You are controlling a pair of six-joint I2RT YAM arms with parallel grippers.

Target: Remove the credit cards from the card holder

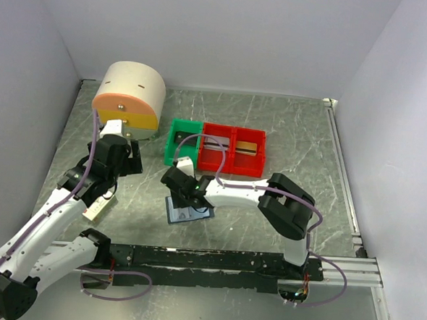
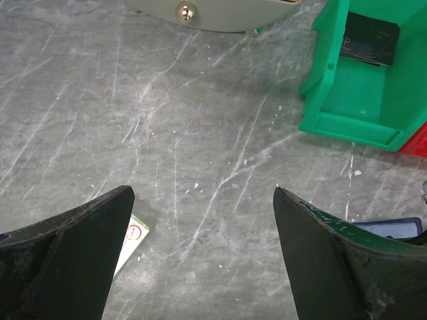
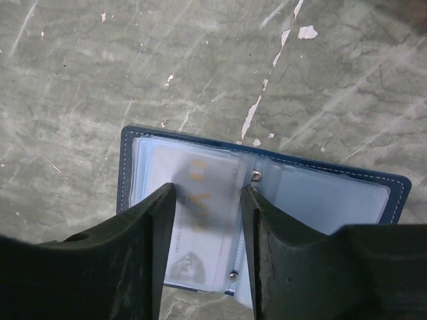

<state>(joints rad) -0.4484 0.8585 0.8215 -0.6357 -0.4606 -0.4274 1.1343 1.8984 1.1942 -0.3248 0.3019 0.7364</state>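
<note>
Hovering on the left, the left gripper (image 2: 203, 193) is standing wide open over the table (image 2: 200, 100), holding nothing, with the cream box (image 2: 133, 237) peeking out beside one finger. Moving right, the card holder (image 3: 320, 193) is lying open and flat, well apart from that arm and directly under the right gripper (image 3: 208, 189), so the right arm is clearly nearer. Its jaws are sitting roughly half-way in, flanking a pale card (image 3: 200, 263) in its clear sleeve; whether they're pinching it, I can't tell. That card's long axis is running along the fingers, so I'm reckoning a pull straight back toward the wrist.
</note>
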